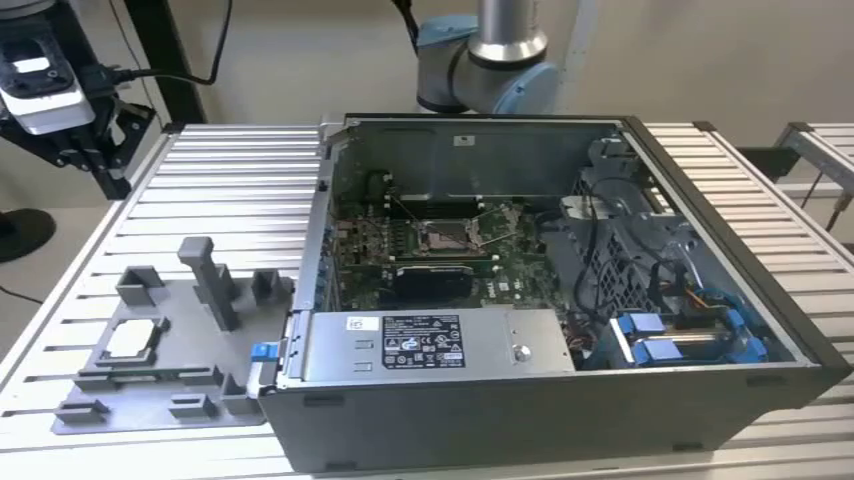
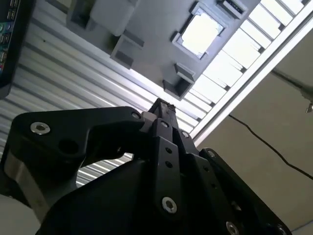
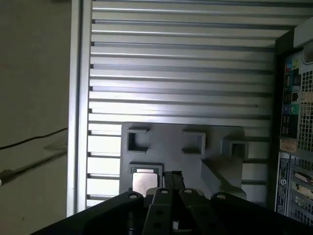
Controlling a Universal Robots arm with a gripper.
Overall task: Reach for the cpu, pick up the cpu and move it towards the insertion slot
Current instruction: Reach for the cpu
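Fingers pinched together, empty, well apart from the cpu (seated in a grey fixture).

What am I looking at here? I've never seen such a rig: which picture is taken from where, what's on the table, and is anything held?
This is one robot arm with a grasping tool at its end. The exterior view comes from a camera off the arm. It shows a slatted metal table carrying an open computer case and, to the exterior view's left, a grey fixture. Both wrist views come from cameras riding on the arm, looking past the black tool down at that fixture. The cpu, a pale square chip, lies in a recess of the fixture. The slot, a metal-framed socket, sits on the green board inside the case. The tool hangs above the fixture, clear of the cpu. It looks shut and holds nothing.
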